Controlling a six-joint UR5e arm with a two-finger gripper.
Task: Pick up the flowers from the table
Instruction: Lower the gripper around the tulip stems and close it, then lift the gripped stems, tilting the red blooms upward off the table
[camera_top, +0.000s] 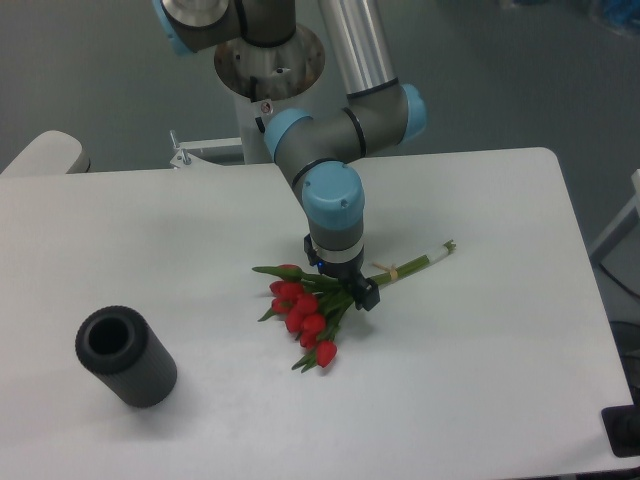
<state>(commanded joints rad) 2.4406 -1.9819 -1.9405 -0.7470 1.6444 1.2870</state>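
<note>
The flowers (306, 316), a bunch of red tulip buds with green leaves and long tied green stems, lie on the white table (480, 340) near its middle, with the stems pointing up and to the right. My gripper (345, 292) is lowered straight onto the bunch where the leaves meet the stems. The fingers are open. One dark finger tip shows at the right of the stems.
A dark grey cylinder (125, 357) stands upright at the table's front left. The arm's base (268, 60) stands behind the table's far edge. A black object (622, 432) sits at the front right corner.
</note>
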